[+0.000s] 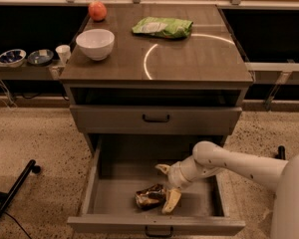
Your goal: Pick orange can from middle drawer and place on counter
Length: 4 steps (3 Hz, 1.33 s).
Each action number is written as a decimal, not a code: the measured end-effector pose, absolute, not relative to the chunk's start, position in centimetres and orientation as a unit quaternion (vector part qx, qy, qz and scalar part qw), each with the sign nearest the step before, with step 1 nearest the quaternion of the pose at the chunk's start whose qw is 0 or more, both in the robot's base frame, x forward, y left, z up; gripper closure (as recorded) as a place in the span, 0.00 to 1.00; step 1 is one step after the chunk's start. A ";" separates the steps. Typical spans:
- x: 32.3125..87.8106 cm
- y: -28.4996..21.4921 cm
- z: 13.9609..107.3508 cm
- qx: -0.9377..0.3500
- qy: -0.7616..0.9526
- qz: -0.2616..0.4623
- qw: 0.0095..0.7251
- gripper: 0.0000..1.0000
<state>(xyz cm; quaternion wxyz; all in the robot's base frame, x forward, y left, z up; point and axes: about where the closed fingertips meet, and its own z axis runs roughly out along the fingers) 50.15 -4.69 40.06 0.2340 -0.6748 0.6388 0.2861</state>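
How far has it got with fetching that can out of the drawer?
Done: the middle drawer stands pulled open and the arm reaches inside. In hand: the gripper, fingers open, sits just right of the orange can, which lies ungripped on the drawer floor. Left: close on the can, lift it out and set it on the counter.

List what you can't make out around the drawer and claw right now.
Camera view only:
- Whether the open claw, inside the drawer, touches the can: the two overlap at the can's right end.
- Drawer floor behind the arm: hidden by it.
- Can's label: too small to read.
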 end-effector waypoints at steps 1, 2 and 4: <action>49.9 -3.5 37.7 -0.679 0.620 0.290 0.265 0.19; 49.6 -1.9 36.6 -0.705 0.585 0.278 0.289 0.32; 49.1 -0.6 36.4 -0.726 0.541 0.270 0.327 0.73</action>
